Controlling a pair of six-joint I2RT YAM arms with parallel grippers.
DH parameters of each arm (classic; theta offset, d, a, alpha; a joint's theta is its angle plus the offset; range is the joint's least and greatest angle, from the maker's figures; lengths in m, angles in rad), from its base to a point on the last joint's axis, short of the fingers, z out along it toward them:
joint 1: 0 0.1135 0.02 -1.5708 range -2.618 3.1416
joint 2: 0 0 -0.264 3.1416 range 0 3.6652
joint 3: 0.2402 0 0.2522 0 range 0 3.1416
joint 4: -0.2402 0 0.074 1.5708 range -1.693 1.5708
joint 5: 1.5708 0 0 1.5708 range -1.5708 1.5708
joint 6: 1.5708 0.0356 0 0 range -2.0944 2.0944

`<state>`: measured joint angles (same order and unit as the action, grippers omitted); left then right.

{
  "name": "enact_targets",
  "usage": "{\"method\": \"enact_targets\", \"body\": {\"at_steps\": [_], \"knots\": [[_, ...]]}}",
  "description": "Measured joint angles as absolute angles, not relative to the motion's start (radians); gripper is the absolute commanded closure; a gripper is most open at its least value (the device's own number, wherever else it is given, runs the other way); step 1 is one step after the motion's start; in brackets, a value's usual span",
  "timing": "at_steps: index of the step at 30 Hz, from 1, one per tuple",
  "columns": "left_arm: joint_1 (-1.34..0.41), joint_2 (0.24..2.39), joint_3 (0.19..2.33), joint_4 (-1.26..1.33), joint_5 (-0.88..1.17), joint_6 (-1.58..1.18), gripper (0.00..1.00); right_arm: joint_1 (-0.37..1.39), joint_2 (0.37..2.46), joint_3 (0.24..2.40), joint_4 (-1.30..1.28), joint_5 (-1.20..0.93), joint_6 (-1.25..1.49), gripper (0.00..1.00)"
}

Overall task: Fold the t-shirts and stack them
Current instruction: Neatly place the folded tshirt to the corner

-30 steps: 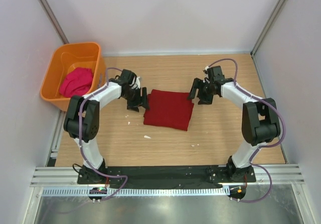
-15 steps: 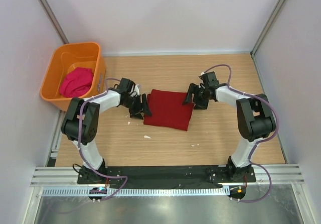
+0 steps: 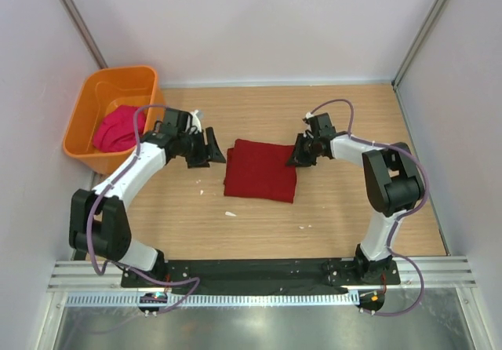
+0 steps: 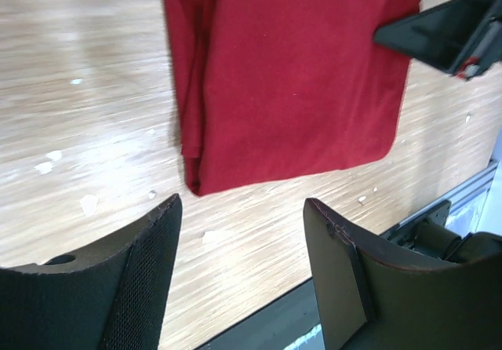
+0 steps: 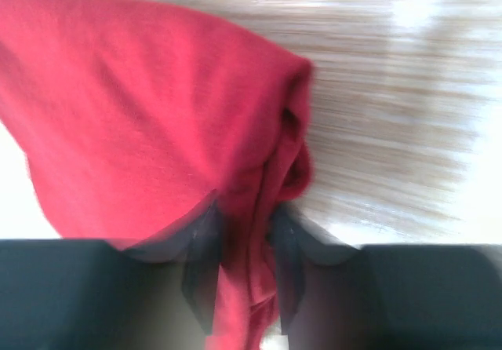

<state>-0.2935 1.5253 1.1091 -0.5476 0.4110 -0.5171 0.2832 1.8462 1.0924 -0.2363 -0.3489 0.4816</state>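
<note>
Folded crimson t-shirt, near-square, tilted slightly clockwise

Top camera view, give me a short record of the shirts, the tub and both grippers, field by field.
red t-shirt: folded, flat on the table, mid-scene
pink t-shirt: bunched inside the orange tub, far left
left gripper: open, beside the red t-shirt's left edge, not touching, holding nothing
right gripper: pinching the red t-shirt's right edge

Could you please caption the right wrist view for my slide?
Right gripper pinches the folded edge of the red shirt.
</note>
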Motion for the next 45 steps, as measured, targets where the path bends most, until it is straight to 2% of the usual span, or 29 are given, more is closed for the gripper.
{"method": "enact_targets", "body": {"at_steps": [1, 2, 9, 16, 24, 31, 45], "knots": [[-0.283, 1.495, 1.109, -0.559, 0.404, -0.511, 0.35, 0.289, 1.849, 1.092, -0.236, -0.345, 0.467, 0.96], [-0.271, 1.465, 1.109, -0.570, 0.398, -0.506, 0.35, 0.294, 1.850, 1.094, -0.238, -0.341, 0.463, 0.99], [-0.229, 1.369, 1.106, -0.653, 0.364, -0.456, 0.35, 0.307, 1.855, 1.201, -0.377, -0.246, 0.313, 0.99], [-0.229, 1.382, 1.077, -0.675, 0.360, -0.417, 0.35, 0.290, 1.940, 1.429, -0.587, -0.007, 0.090, 0.99], [-0.229, 1.434, 1.023, -0.653, 0.373, -0.402, 0.36, 0.134, 2.120, 1.678, -0.694, 0.233, -0.095, 0.99], [-0.229, 1.448, 0.984, -0.632, 0.401, -0.403, 0.36, -0.003, 2.339, 1.975, -0.641, 0.435, -0.215, 0.99], [-0.229, 1.586, 1.010, -0.619, 0.413, -0.400, 0.37, -0.068, 2.658, 2.343, -0.385, 0.673, -0.383, 0.99]]}}
